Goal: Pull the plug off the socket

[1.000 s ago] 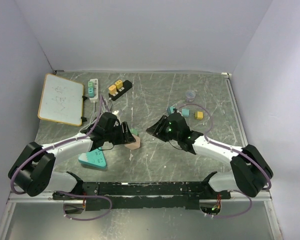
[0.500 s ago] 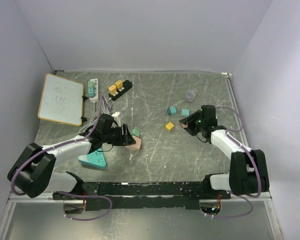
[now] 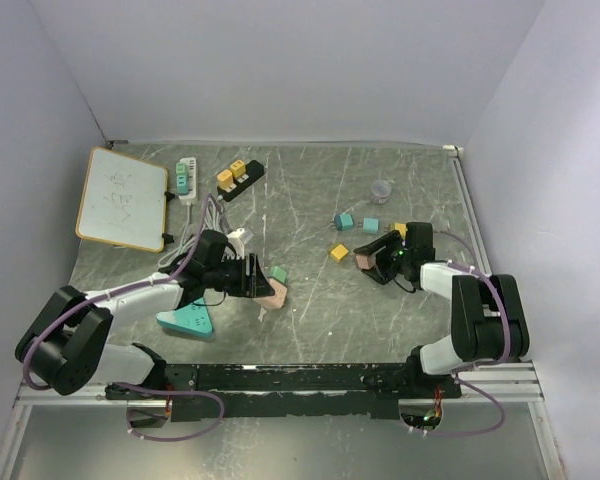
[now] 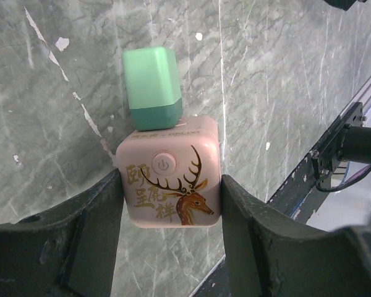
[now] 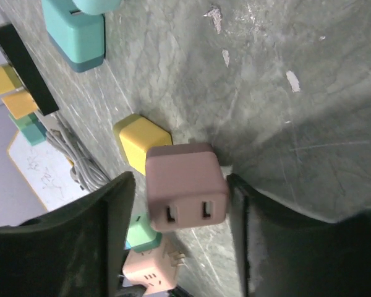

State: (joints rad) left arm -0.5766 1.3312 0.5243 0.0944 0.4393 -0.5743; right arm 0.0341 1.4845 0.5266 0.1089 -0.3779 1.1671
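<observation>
While closed flat against both sides of the pink socket (image 4: 168,182), left gripper (image 4: 171,189) low on the bench (image 3: 310,200), left of middle toward the near edge. Green plug (image 4: 152,86) seated in the socket's side away from the gripper, not yet out. Toward the right edge, right gripper (image 5: 180,185) astride a brown adapter (image 5: 187,179), yellow block (image 5: 138,141) near. Not gripped: slight gap at one finger.
</observation>
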